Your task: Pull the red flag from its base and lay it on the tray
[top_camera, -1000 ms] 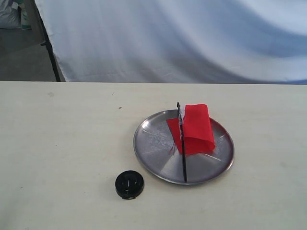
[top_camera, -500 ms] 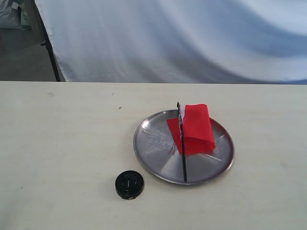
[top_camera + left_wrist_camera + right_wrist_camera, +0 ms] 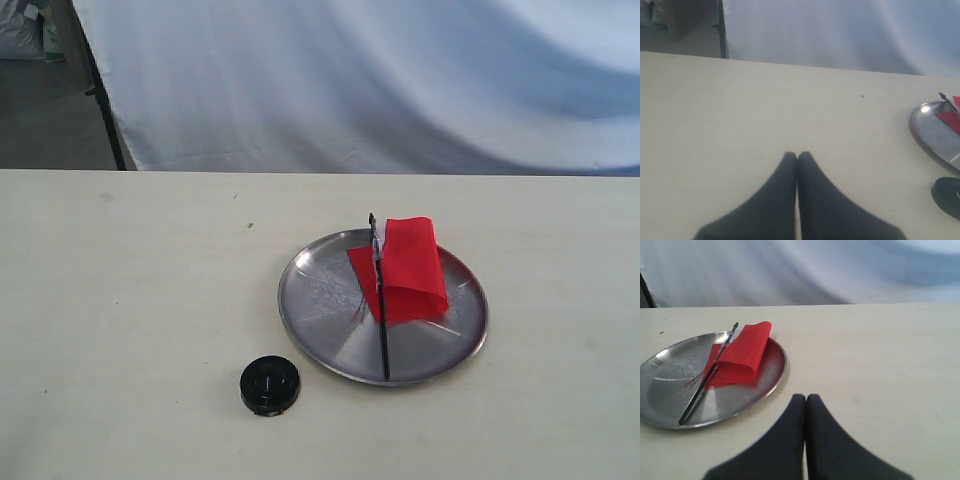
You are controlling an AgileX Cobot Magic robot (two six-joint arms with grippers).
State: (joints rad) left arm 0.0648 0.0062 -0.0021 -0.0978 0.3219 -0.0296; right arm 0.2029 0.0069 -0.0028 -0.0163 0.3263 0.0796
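Observation:
The red flag (image 3: pixel 410 268) lies folded on the silver tray (image 3: pixel 320 310), its black pole (image 3: pixel 381 300) stretched across the tray with the pointed tip at the far rim. The black round base (image 3: pixel 269 385) sits alone on the table, in front of the tray's left side. Neither gripper shows in the exterior view. In the left wrist view my left gripper (image 3: pixel 797 156) is shut and empty over bare table, with the tray (image 3: pixel 930 132) and base (image 3: pixel 947 196) off at the edge. My right gripper (image 3: pixel 805 399) is shut and empty, just off the tray (image 3: pixel 670 395) holding the flag (image 3: pixel 742 352).
A pale tabletop (image 3: pixel 130 300) spreads round the tray and base. A white cloth backdrop (image 3: pixel 380 80) hangs behind the table's far edge, with a dark stand leg (image 3: pixel 105 100) at the far left.

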